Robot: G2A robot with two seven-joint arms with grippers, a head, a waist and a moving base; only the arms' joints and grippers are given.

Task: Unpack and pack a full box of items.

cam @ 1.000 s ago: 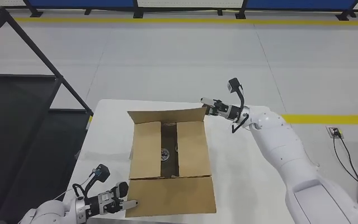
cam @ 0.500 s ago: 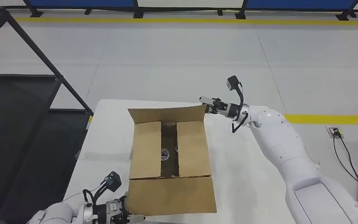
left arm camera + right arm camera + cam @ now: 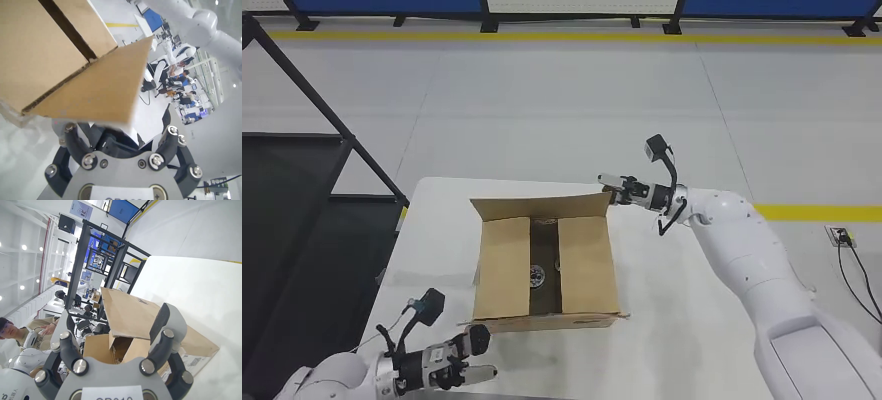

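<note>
Two grippers, both spread wide and holding nothing, bracket the box (image 3: pixel 587 265), which sits mid-way across the table (image 3: pixel 692 300), a little nearer its left edge. We see the right gripper (image 3: pixel 604 181) at the right corner of the raised far flap (image 3: pixel 542 206). The left gripper (image 3: pixel 480 356) hovers by the table's near edge, just off the near flap (image 3: pixel 98 91). The inner flaps lie shut with a dark gap between them. Our worry: with nothing pinched, either outer flap may flop back, or a stray finger could skid the box.
</note>
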